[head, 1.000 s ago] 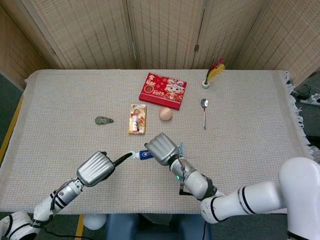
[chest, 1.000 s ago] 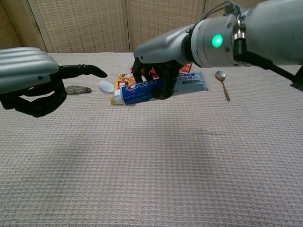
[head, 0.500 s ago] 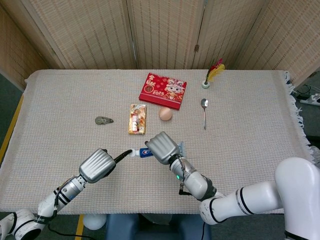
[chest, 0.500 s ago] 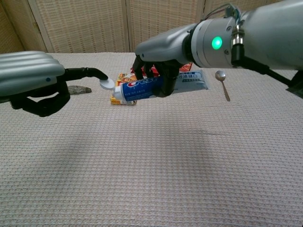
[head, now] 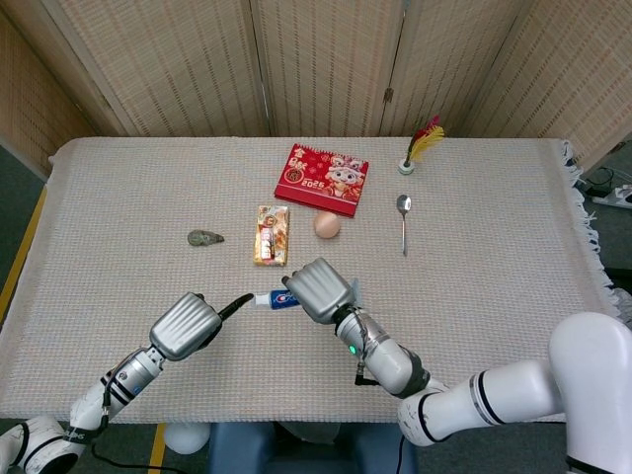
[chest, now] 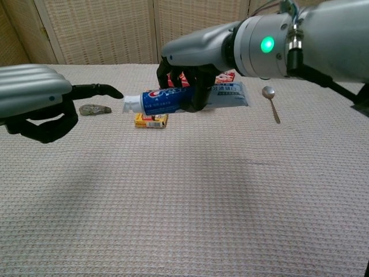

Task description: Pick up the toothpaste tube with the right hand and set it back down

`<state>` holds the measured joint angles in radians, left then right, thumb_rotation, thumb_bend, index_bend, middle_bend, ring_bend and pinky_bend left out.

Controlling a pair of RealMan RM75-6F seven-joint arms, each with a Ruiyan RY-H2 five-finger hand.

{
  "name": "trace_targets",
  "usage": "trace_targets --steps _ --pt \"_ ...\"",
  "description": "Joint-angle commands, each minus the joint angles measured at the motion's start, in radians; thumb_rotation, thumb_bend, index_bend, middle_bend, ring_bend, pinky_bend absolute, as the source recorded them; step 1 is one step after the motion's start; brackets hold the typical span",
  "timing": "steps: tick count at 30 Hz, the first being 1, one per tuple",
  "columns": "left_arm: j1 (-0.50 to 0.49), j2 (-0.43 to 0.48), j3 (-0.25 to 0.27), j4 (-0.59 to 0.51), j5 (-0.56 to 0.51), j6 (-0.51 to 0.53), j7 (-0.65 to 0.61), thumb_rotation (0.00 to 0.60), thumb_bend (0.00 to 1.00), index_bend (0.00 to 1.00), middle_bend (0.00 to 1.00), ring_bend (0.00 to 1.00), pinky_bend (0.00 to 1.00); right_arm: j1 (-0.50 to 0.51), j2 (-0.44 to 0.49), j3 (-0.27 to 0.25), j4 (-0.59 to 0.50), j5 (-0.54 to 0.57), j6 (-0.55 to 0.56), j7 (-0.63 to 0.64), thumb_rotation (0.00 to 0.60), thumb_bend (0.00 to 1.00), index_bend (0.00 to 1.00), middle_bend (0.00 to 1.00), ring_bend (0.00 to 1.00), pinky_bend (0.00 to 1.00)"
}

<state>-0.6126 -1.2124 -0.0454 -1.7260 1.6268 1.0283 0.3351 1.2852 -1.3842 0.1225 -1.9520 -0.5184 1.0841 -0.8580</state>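
Note:
My right hand [chest: 190, 72] [head: 316, 289] grips a blue and white toothpaste tube [chest: 167, 100] [head: 273, 300] around its middle and holds it level above the table, white cap [chest: 131, 104] pointing left. The tube's flat tail [chest: 233, 95] sticks out to the right of the hand. My left hand [chest: 36, 107] [head: 186, 325] hovers to the left of the cap with one finger stretched toward it and the other fingers curled in; it holds nothing.
On the woven cloth table [head: 494, 257] lie a yellow snack packet [head: 272, 235] [chest: 151, 120], an egg [head: 327, 225], a red booklet [head: 322, 179], a spoon [head: 403, 220] [chest: 271, 102], a small grey stone-like object [head: 204, 237] [chest: 95, 109] and a feather shuttlecock [head: 419, 146].
The right hand has raised the toothpaste tube slightly and levelled it. The left hand has drifted slightly back and left from the cap.

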Motion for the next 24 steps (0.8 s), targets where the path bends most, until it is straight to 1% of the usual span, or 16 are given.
trace_targets --steps 1,7,11,13,14,15,16,17,18,19,20,21,23,24 --pt "0.0 -0.001 0.002 -0.002 -0.006 0.0 0.002 0.6 0.77 0.12 0.89 0.87 0.73 -0.006 0.0 0.003 -0.001 -0.013 0.0 0.009 0.6 0.95 0.62 0.54 0.66 0.59" --pt "-0.002 -0.003 0.005 -0.008 -0.013 0.003 0.001 0.6 0.77 0.12 0.89 0.86 0.73 -0.013 -0.004 0.001 -0.001 -0.021 0.001 0.015 0.6 0.95 0.62 0.54 0.66 0.59" --pt "0.008 0.014 0.001 -0.014 -0.025 0.027 -0.04 0.6 0.76 0.11 0.88 0.84 0.73 -0.027 0.001 -0.005 -0.002 -0.033 -0.003 0.033 0.6 0.95 0.62 0.54 0.66 0.59" --pt "0.017 0.025 -0.003 -0.013 -0.029 0.048 -0.085 0.6 0.76 0.09 0.81 0.77 0.73 -0.039 0.006 -0.008 -0.001 -0.047 -0.007 0.051 0.6 0.95 0.62 0.54 0.66 0.59" --pt "0.023 0.033 -0.005 -0.012 -0.033 0.06 -0.127 0.6 0.75 0.07 0.73 0.71 0.71 -0.049 0.009 -0.01 0.001 -0.059 -0.01 0.065 0.6 0.95 0.62 0.54 0.66 0.59" --pt "0.027 0.041 -0.006 -0.011 -0.036 0.067 -0.163 0.6 0.69 0.06 0.63 0.63 0.67 -0.056 0.012 -0.012 0.003 -0.069 -0.013 0.077 0.6 0.95 0.62 0.54 0.66 0.59" --pt "0.031 0.049 -0.009 -0.01 -0.04 0.078 -0.215 0.6 0.64 0.05 0.57 0.58 0.63 -0.066 0.014 -0.014 0.006 -0.082 -0.018 0.094 0.6 0.95 0.62 0.54 0.66 0.59" --pt "0.035 0.053 -0.013 -0.006 -0.043 0.089 -0.255 0.6 0.53 0.04 0.46 0.49 0.55 -0.073 0.015 -0.014 0.009 -0.094 -0.022 0.108 0.6 0.95 0.62 0.54 0.66 0.59" --pt "0.039 0.055 -0.018 0.0 -0.045 0.101 -0.294 0.6 0.44 0.03 0.39 0.41 0.49 -0.081 0.015 -0.015 0.013 -0.107 -0.026 0.123 0.6 0.95 0.62 0.54 0.66 0.59" --pt "0.044 0.054 -0.024 0.011 -0.048 0.118 -0.345 0.6 0.4 0.03 0.34 0.36 0.45 -0.092 0.014 -0.016 0.02 -0.127 -0.032 0.144 0.6 0.95 0.62 0.54 0.66 0.59" --pt "0.047 0.053 -0.028 0.017 -0.051 0.127 -0.385 0.6 0.34 0.03 0.27 0.28 0.38 -0.1 0.014 -0.017 0.025 -0.143 -0.036 0.158 0.6 0.95 0.62 0.54 0.66 0.59" --pt "0.05 0.054 -0.031 0.023 -0.054 0.135 -0.423 0.6 0.3 0.03 0.21 0.21 0.31 -0.105 0.014 -0.018 0.029 -0.156 -0.04 0.167 0.6 0.95 0.62 0.54 0.66 0.59" --pt "0.052 0.059 -0.037 0.026 -0.061 0.14 -0.515 0.596 0.27 0.02 0.15 0.14 0.23 -0.123 0.0 -0.02 0.038 -0.178 -0.053 0.205 0.6 0.95 0.62 0.54 0.66 0.59" --pt "0.052 0.061 -0.039 0.026 -0.063 0.141 -0.553 0.555 0.26 0.02 0.12 0.11 0.18 -0.129 -0.006 -0.021 0.044 -0.189 -0.057 0.216 0.6 0.95 0.62 0.54 0.66 0.59"
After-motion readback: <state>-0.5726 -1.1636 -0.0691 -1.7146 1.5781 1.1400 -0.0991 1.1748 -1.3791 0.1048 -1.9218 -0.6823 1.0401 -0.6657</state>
